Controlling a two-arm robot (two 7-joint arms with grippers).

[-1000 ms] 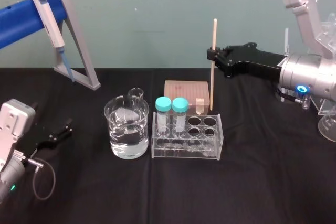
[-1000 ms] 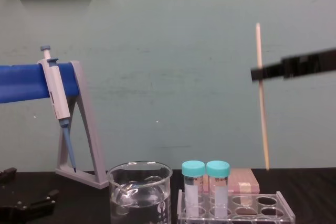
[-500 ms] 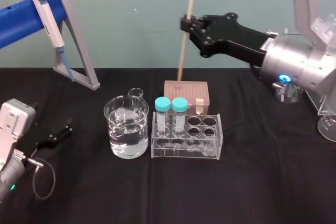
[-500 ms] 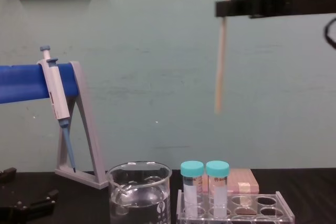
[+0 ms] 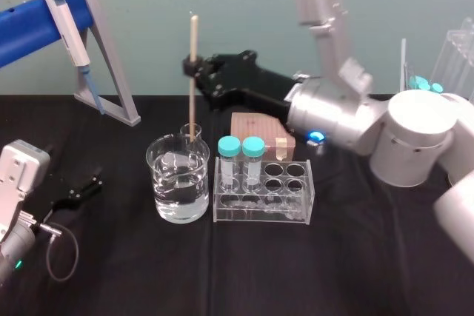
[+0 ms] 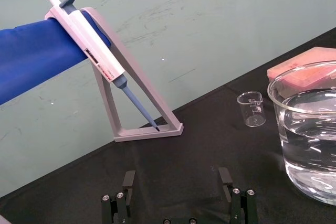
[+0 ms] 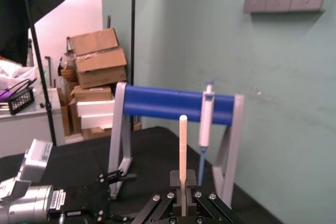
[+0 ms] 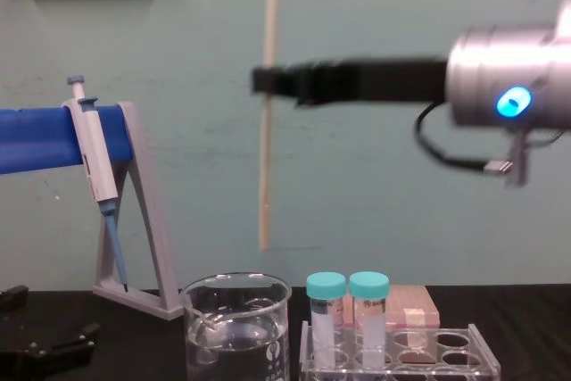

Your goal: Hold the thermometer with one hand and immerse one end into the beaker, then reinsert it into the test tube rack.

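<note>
Moved left, the right gripper (image 5: 194, 66), clamped on the upright thermometer (image 5: 193, 35), hangs above the beaker (image 5: 178, 183); left gripper (image 6: 177, 178) lies parted, near left.

On the bench (image 5: 355, 257) the beaker (image 5: 178, 183) stands just left of the test tube rack (image 5: 259, 214). Two capped tubes (image 5: 231, 157) sit upright in the rack's left holes. A box (image 5: 259, 127) lies behind the rack, and a small beaker (image 6: 250, 108) stands behind the large one. Far back on the left is the pipette stand (image 5: 111, 86), with a pipette (image 5: 70, 31) hanging from it. The thermometer (image 8: 265, 176) is upright above the beaker, its lower end clear of the rim, gripped by the right claw (image 5: 194, 66), which reaches in from the right. The left claw (image 5: 83, 186) rests low on the bench, well left of the beaker.
</note>
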